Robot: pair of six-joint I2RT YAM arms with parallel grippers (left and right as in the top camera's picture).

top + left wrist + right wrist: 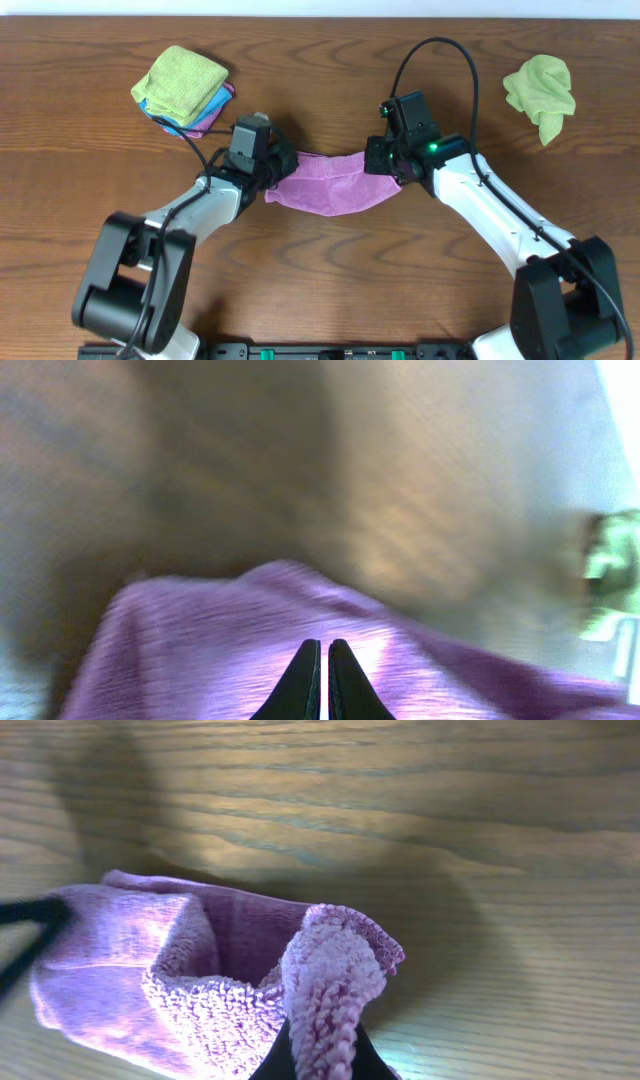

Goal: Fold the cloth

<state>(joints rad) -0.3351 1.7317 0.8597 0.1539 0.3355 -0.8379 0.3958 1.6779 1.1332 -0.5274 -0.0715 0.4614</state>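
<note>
we pinch the purple cloth [330, 185] ends tight with left gripper [322, 678] and right gripper [318, 1065]. a cloth pile [185, 88] sits by the far left corner, a green cloth [541, 92] by the far right.

You have one purple terry cloth [335, 182], lying in a shallow, sagging band. Left end is pinched in the left gripper [272, 178], right end in the right gripper [388, 165]. In the overhead view the lower edge bellies downward. The right end bunches into a loose, open fold with its looped nap showing.
</note>
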